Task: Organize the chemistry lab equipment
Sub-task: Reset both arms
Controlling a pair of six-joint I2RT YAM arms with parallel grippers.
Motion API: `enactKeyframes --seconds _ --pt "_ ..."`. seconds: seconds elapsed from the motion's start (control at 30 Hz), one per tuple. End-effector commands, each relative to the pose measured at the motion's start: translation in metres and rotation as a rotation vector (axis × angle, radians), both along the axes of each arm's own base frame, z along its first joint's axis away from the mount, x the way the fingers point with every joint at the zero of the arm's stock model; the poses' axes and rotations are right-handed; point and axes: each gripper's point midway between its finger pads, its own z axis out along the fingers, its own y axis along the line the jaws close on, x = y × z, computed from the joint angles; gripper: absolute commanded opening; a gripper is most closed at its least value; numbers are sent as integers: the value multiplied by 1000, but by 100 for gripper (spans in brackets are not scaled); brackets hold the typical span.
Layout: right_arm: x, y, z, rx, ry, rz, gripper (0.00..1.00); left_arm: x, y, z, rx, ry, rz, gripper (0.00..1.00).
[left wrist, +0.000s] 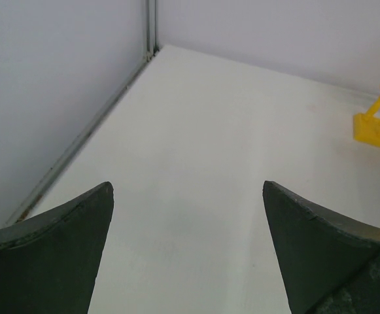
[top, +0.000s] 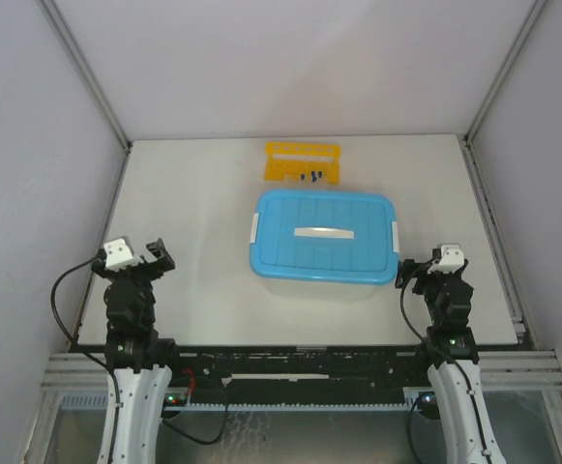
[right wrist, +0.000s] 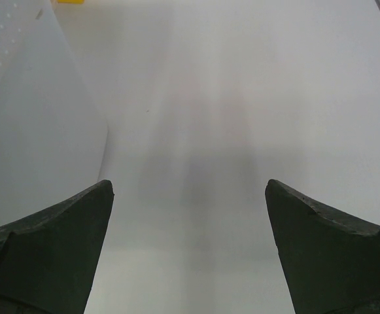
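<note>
The yellow tube rack point(top: 303, 161) stands at the back of the table, just behind the tub. A few small blue-capped tubes point(top: 310, 177) show at its front right. Part of the rack also shows in the left wrist view point(left wrist: 377, 124). My left gripper point(top: 155, 254) is open and empty at the near left, over bare table point(left wrist: 188, 190). My right gripper point(top: 418, 272) is open and empty at the near right, beside the tub's right end point(right wrist: 187, 186). Glass vessels, tongs and the green-tipped stick are out of view.
A big white tub with a blue lid point(top: 325, 237) shut on it sits mid-table; its white wall point(right wrist: 33, 131) fills the left of the right wrist view. White walls enclose the table on three sides.
</note>
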Motion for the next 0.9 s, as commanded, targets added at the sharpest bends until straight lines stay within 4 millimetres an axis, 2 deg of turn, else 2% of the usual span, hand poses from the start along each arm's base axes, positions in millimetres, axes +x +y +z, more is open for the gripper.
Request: enactKeyframes --seconds 0.0,0.1,0.2,0.23,0.33,0.4,0.47,0.5,0.53,0.63,0.77,0.87 --pt "3 0 6 -2 -29 5 100 -10 12 5 87 -31 49 100" --pt "3 1 5 -2 -27 6 100 -10 9 -7 47 3 39 100" --pt "3 1 5 -2 -28 6 100 -5 3 -11 39 13 6 100" --pt "3 0 6 -2 -29 5 100 -5 5 -15 36 27 17 87" --pt "3 0 6 -2 -30 5 100 -16 25 -30 -23 91 160 81" --pt "3 1 6 -2 -28 7 100 -16 25 -30 -32 74 161 80" --pt "3 0 6 -2 -29 5 100 -14 22 -35 -20 63 138 81" --pt "3 0 6 -2 -29 5 100 -15 21 -37 -2 61 127 97" --pt "3 0 5 -2 -29 5 100 -15 20 -41 6 66 121 100" --pt "3 0 6 -2 -29 5 100 -13 17 -53 63 45 86 100" --pt "3 1 6 -2 -29 6 100 -17 12 -52 110 19 56 100" --pt "3 1 5 -2 -28 7 100 -15 8 -62 115 12 36 100"
